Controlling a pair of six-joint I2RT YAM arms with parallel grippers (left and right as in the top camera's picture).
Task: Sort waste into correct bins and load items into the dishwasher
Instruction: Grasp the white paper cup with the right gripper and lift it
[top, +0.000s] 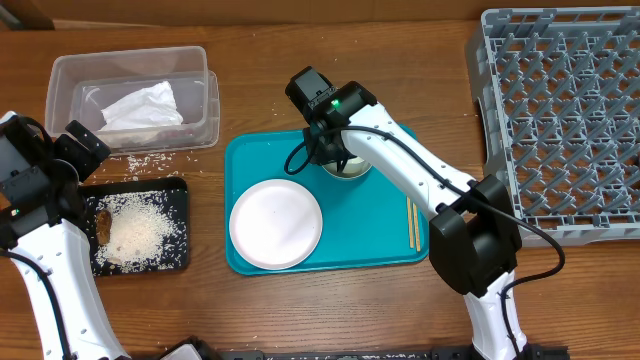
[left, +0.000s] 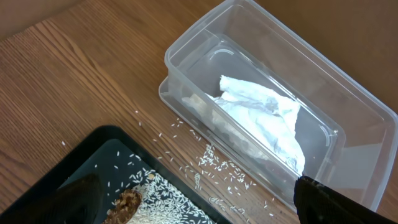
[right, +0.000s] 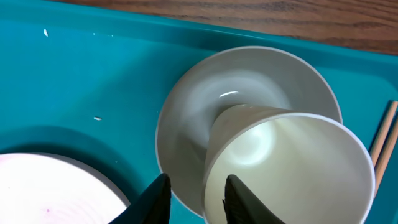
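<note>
Across the surface (top: 300, 310), the right gripper (right: 197, 190) straddles the cup (right: 292, 168) rim unclamped; a shallow pinch could tip it.

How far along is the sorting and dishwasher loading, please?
Done: napkin in the clear tub, rice and the brown lump in the black tray. In hand: the right end effector straddles the rim of the cup. Left: stray grains on the table, plus plate, small dish, chopsticks; the dish rack holds nothing yet.
</note>
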